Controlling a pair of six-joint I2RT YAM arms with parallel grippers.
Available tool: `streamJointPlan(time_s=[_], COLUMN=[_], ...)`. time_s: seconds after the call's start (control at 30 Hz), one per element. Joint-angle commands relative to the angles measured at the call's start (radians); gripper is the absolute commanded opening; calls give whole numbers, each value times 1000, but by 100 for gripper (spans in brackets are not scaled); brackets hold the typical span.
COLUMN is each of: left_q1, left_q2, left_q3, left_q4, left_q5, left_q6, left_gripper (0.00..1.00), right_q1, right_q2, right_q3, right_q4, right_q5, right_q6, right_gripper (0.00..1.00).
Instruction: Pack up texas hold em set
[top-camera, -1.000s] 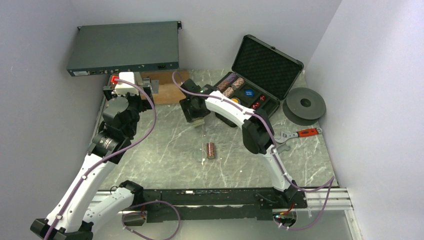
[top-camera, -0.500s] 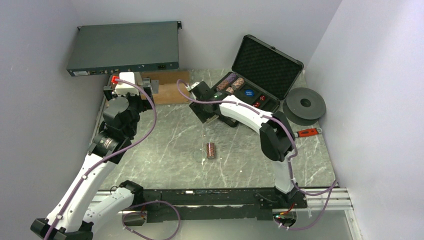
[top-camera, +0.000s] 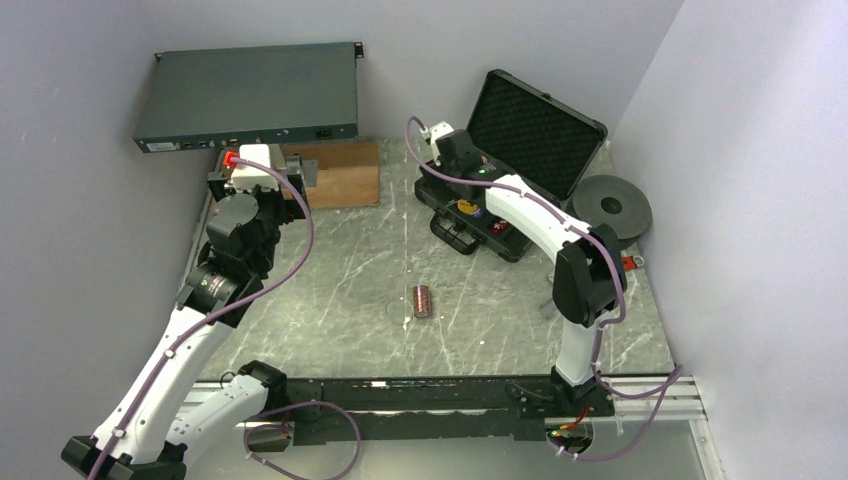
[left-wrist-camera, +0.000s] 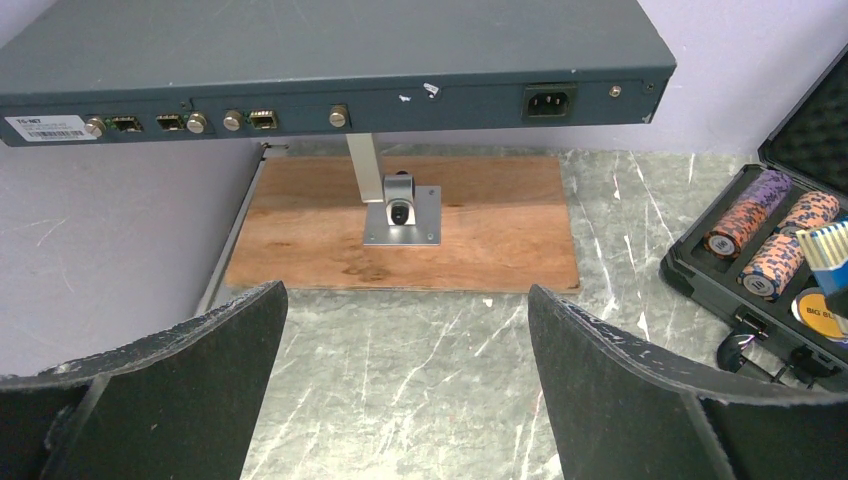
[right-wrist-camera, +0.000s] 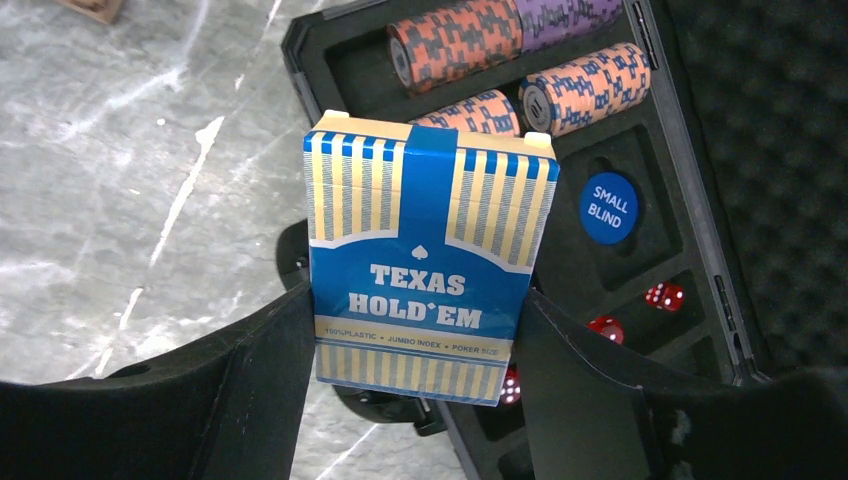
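Veined marble table (top-camera: 330, 270); foam-lined case (top-camera: 535, 135), rectangular card box (right-wrist-camera: 420, 270).

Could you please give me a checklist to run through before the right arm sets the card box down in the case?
1. Card box gripped between the right fingers: ok.
2. Case lid open: ok.
3. Free slot below the card box: cannot tell, the card box hides it.
4. Left fingers open, clear of the case: ok.
5. All chips packed: not ok, one chip roll lies loose on the table.
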Motion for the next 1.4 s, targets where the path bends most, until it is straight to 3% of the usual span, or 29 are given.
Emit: streamJointPlan(time_s=[0.0, 0.13, 0.4, 0.5, 0.67, 0.8, 1.37], left_q1=[-3, -3, -3, -3, -3, -3, -3], left_q2=[2, 9, 20, 23, 30, 22, 26], left_q3=[1, 1, 6, 7, 10, 8, 14], left_q4=[45, 42, 32, 33, 27, 28, 21], left_q5=[-3, 7, 26, 29, 31, 35, 46], left_q6=[15, 11, -2, -5, -5, -5, -10], left_gripper=[96, 96, 96, 96, 96, 96, 96], right_q1=[-27, -51, -238, -288, -341, -402, -493], right_q2=[-112, -170, -157, -90, 23, 37, 124], right_q3=[-112, -223, -250, -155, 15, 4, 105], right_q4=[170, 273, 325, 272, 80, 106, 27], right_q5=[-60, -88, -515, -615, -674, -762, -775], right_q6=[-99, -191, -287, -333, -453, -468, -560], right_gripper=[0, 0, 0, 0, 0, 0, 0])
